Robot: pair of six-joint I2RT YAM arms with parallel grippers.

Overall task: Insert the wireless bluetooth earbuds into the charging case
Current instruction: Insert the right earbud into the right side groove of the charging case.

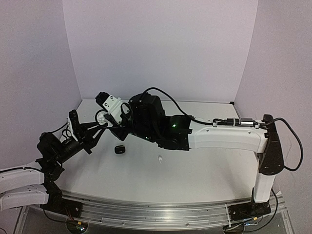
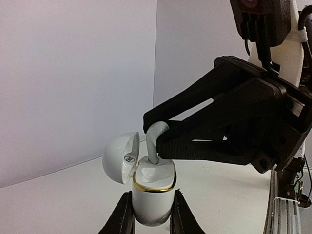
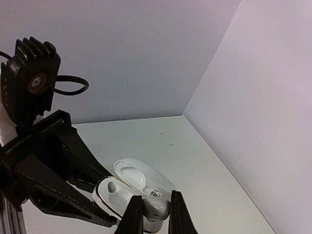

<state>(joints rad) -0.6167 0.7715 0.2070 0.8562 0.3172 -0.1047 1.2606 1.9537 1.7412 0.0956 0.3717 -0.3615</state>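
**White earbud held over the open case**

On the left, the left gripper (image 2: 151, 215) is squeezed shut on the white charging case (image 2: 152, 197). One black finger presses on each side of it. The case stands up straight, up off the table (image 1: 204, 170). It has a gold ring (image 2: 153, 187) around its top. Its lid (image 2: 118, 157) is flipped open and hangs to the left.

Just above the case is the right gripper (image 2: 155, 135). Its two fingers are pinched tight on the round head of a white earbud (image 2: 152, 152). The stem of the earbud points straight down. The tip of the stem is at the open top of the case. I cannot tell how far in it goes.

Seen from above, the two grippers meet over the back left part of the table. A bit to the right of them, a small black case (image 1: 119, 149) lies on the table. Further right, and a little nearer, lies a loose white earbud (image 1: 160, 158). Nothing touches these two. The long white right arm (image 1: 224, 139) reaches in from the right side.
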